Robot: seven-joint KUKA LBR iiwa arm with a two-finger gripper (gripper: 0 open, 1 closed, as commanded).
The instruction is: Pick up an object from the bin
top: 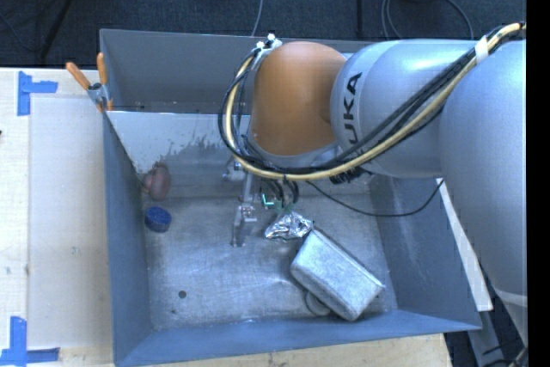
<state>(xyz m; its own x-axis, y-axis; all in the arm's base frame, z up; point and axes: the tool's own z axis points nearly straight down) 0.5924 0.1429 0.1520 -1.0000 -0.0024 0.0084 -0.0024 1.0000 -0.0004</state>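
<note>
Hanging beside crinkled foil wad [288,226], pincer [244,228]; boxy grey block [337,275] near

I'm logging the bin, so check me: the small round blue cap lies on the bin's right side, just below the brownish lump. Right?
Not quite. The camera view shows the small round blue cap on the grey metal bin's left side, just below the brownish rounded lump.

A silver-grey arm [490,142] lettered KUKA carries a rounded orange cover [292,99], looped with black and cream cables [228,120].
</note>
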